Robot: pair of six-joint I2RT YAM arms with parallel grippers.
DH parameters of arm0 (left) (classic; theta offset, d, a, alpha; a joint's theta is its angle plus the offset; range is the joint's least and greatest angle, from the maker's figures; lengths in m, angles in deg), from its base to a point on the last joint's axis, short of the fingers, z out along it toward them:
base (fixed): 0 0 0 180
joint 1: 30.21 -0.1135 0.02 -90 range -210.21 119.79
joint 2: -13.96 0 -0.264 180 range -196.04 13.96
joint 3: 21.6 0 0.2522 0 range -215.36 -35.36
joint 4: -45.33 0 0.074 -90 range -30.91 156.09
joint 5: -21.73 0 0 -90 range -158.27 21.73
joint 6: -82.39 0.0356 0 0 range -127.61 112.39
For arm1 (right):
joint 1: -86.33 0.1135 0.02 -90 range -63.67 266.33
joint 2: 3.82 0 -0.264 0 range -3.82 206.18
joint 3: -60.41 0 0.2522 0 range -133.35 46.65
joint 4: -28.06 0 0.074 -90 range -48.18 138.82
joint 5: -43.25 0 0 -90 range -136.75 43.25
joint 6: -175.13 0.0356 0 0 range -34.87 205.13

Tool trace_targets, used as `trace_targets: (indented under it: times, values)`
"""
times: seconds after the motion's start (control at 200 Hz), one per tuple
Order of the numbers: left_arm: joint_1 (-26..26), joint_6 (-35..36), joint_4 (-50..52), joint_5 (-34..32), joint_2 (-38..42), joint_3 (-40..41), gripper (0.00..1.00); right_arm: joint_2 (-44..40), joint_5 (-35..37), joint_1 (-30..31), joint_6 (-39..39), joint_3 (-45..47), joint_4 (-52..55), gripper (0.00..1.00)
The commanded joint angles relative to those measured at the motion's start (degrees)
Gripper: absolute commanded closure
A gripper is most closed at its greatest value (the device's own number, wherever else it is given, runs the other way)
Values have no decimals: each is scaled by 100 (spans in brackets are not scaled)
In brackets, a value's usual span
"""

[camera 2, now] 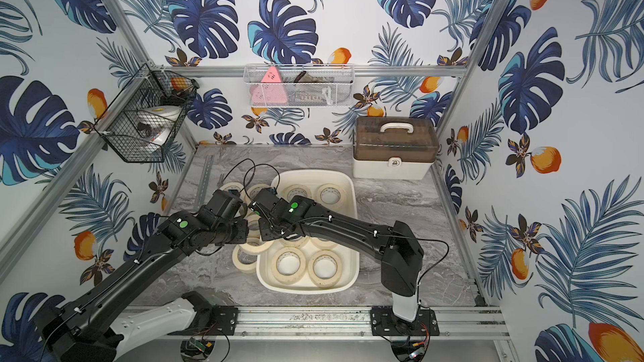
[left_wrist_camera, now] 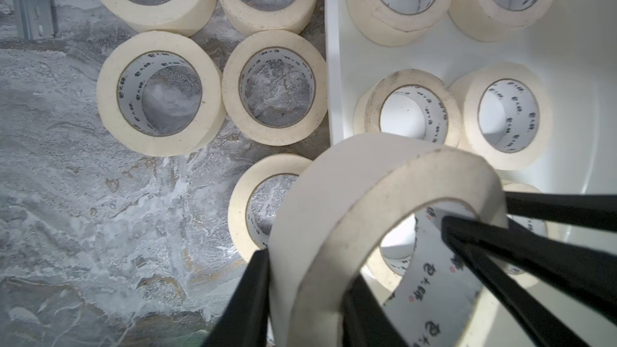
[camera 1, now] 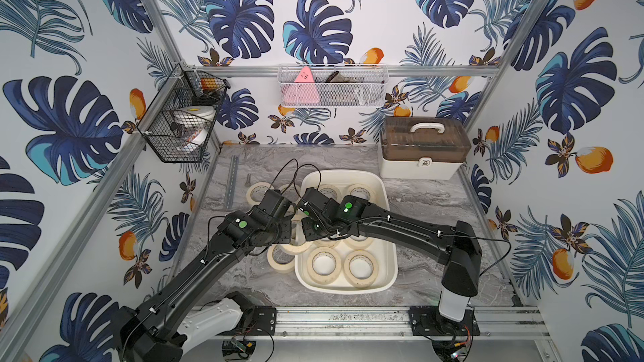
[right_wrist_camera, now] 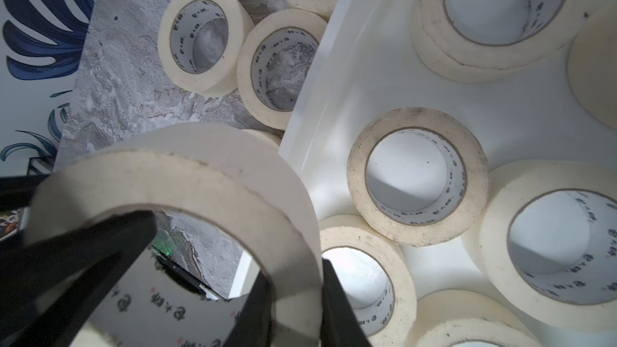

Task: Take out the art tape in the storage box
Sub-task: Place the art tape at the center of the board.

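Only the wrist views show the grip; in both top views it sits under the two black wrists [camera 1: 275,203], which meet above the 9 o'clock rim of the shallow cream-white plastic storage box [camera 1: 345,173]. In the left wrist view the left gripper [left_wrist_camera: 307,268] has its fingers pinched on the wall of one cream masking-tape roll [left_wrist_camera: 334,201], one outside and one in the hole. The right gripper [left_wrist_camera: 477,211] clamps the opposite wall. The right wrist view shows the right gripper [right_wrist_camera: 295,272] closed on that same roll [right_wrist_camera: 200,168], which hangs tilted over the rim, its hole turned toward the cameras. The other rolls [camera 1: 373,271] lie flat, holes up: two at the box's 6 o'clock end, two at 12, more on the grey marble table [camera 1: 418,283] at its 9. The box's long axis runs 6 to 12 o'clock.
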Motion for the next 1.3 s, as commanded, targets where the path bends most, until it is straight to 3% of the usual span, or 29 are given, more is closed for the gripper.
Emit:
trace_targets:
  times: [0.0,0.115,0.295,0.465,0.625,0.756,0.966,1.291]
  values:
    - [-3,-137,-152,3,64,23,82,-103,-75,3,56,121,-169,72]
    - [-2,-248,-180,-38,98,88,93,-202,-398,-27,23,317,-392,57]
    - [0,-576,-175,-358,193,198,100,-611,-477,-61,19,667,-658,45]
    - [-2,-1293,284,-1325,200,137,100,-923,-400,-97,-4,693,-474,41]
    - [-11,-2591,883,-2521,336,284,100,-1335,-213,-131,-27,886,-405,39]
    - [-46,-3220,1270,-3257,410,363,100,-1616,-103,-216,-55,1056,-266,38]
    - [-370,-3537,996,-3002,597,815,100,-2034,-32,-432,-57,1436,-189,37]
    - [-1771,-3605,161,-1720,803,1993,100,-2483,-172,-808,-71,1917,-145,37]
